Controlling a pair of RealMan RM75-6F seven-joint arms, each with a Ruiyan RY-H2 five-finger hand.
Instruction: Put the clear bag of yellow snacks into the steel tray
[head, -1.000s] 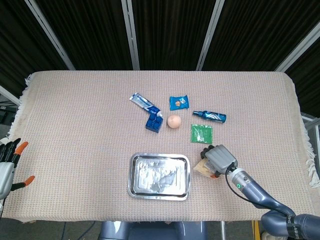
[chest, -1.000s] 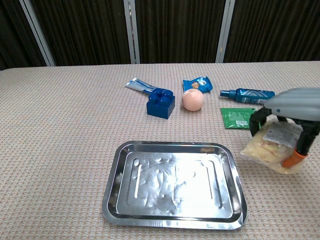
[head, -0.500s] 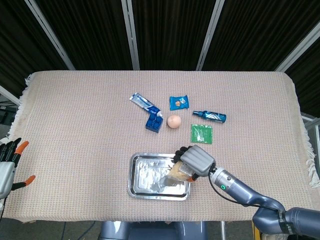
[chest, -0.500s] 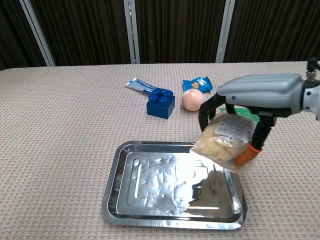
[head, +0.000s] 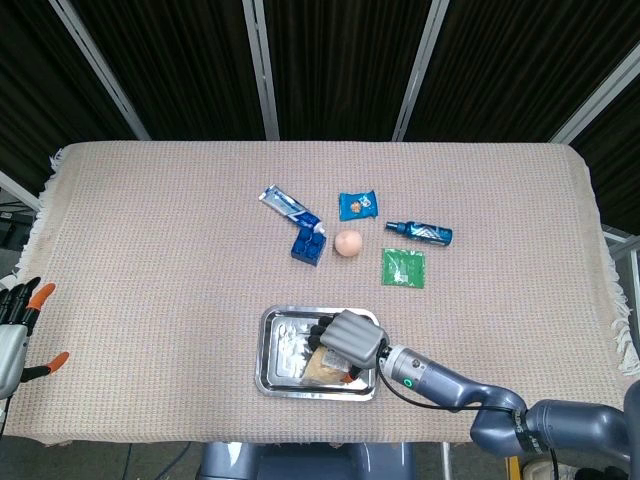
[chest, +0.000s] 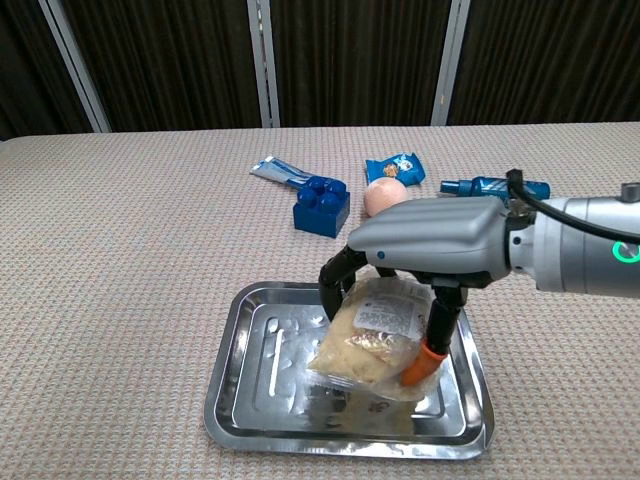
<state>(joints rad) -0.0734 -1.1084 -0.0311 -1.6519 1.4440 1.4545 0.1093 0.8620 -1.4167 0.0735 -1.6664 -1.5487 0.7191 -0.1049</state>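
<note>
My right hand (chest: 425, 240) hangs over the middle of the steel tray (chest: 245, 375) and grips the clear bag of yellow snacks (chest: 372, 338) from above, fingers curled round its top. The bag dangles just above the tray floor. In the head view the right hand (head: 350, 338) covers most of the bag (head: 323, 369), inside the tray (head: 275, 352). My left hand (head: 20, 325) rests at the far left edge off the table, fingers apart, holding nothing.
Behind the tray lie a blue brick (chest: 322, 206), a peach-coloured ball (chest: 385, 196), a blue snack packet (chest: 394, 166), a blue tube (chest: 274, 170), a blue bottle (chest: 495, 186) and, in the head view, a green packet (head: 403, 267).
My right hand lifted the bag from the cloth right of the tray and carried it left, now lowered over the tray's middle. The left hand has not moved.
</note>
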